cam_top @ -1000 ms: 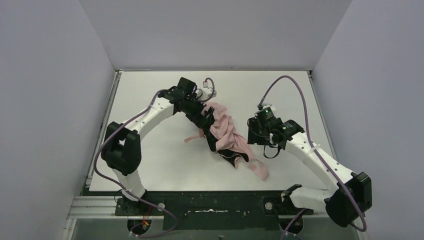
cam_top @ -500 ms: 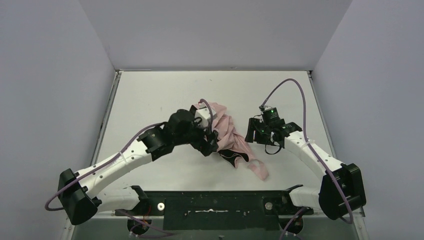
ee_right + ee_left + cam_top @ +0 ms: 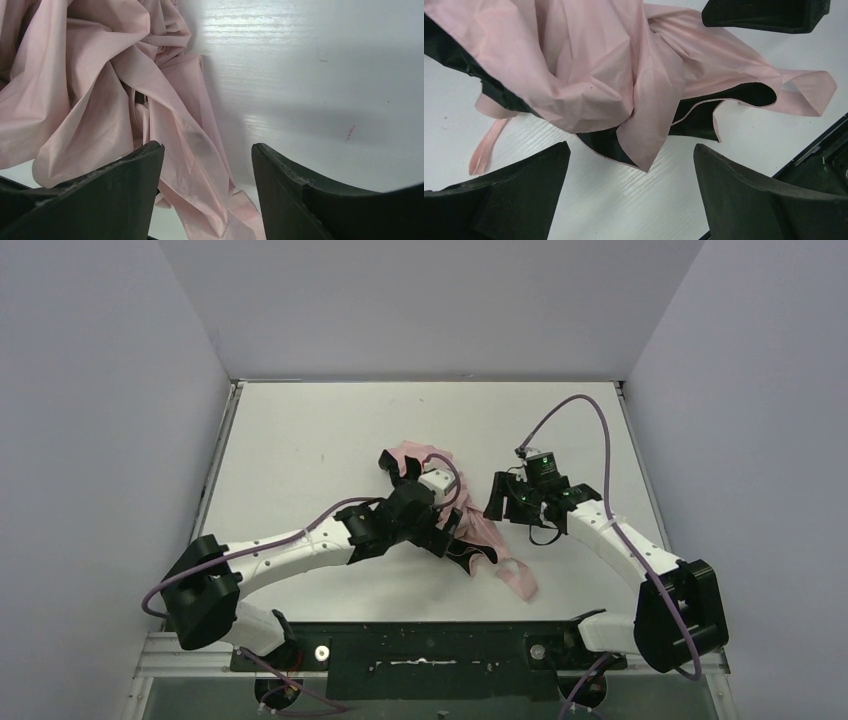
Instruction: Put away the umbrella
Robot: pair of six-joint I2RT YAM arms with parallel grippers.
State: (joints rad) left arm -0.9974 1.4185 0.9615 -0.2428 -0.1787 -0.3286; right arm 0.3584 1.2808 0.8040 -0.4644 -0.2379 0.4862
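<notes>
The umbrella lies collapsed in the middle of the white table, a crumpled heap of pale pink fabric with black underside showing. A pink flap trails toward the front edge. My left gripper is at the heap's near-left side, open; in its wrist view the left gripper has a fabric corner of the umbrella just ahead of the fingers, and a pink strap lies flat. My right gripper stands at the heap's right edge, open; a fold of the umbrella hangs between the right gripper fingers, ungripped.
Grey enclosure walls rise on the left, back and right of the table. A black mounting rail runs along the front edge. The right gripper's black finger shows at the top of the left wrist view.
The left arm moved level from the umbrella's back-left side to its near-left side. The right gripper shifted slightly toward the fabric and its jaws widened a little.
</notes>
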